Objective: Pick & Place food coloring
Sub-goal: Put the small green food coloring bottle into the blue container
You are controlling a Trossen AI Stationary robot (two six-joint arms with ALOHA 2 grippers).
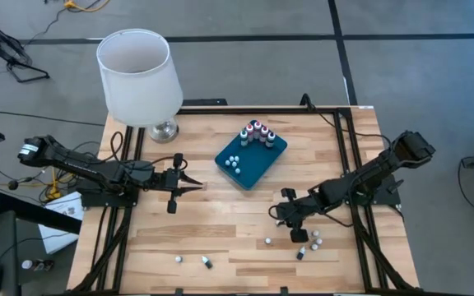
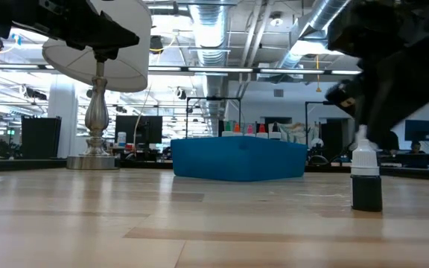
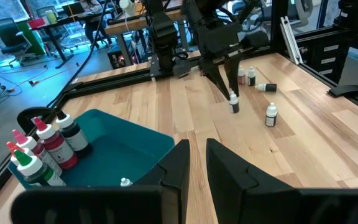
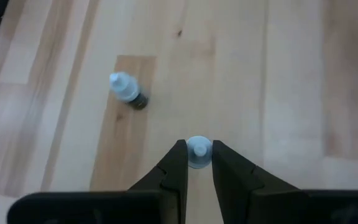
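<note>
Small food coloring bottles stand in the far corner (image 1: 257,133) of the teal tray (image 1: 262,164), and more lie loose on the wooden table. My right gripper (image 1: 297,235) is near the table's right front, shut on one dark bottle with a white cap (image 2: 366,179). My left gripper (image 1: 194,183) hovers shut over the table's left middle, short of the tray, touching nothing. Loose bottles lie beside the right gripper (image 1: 314,240) and by the near edge (image 1: 206,261). My right gripper pinches the white cap (image 4: 198,151) of the small bottle between its two fingertips. The fingers slant down from the table's right side. The bottle stays upright below them (image 3: 234,103); whether its base stands on the table or hangs just clear, I cannot tell.
A lamp with a white shade (image 1: 138,74) stands at the far left corner on a silver base (image 1: 164,130). One bottle lies on its side (image 4: 128,91) closer to the near edge than the held one. A black frame rail (image 1: 356,164) runs along the table's right side.
</note>
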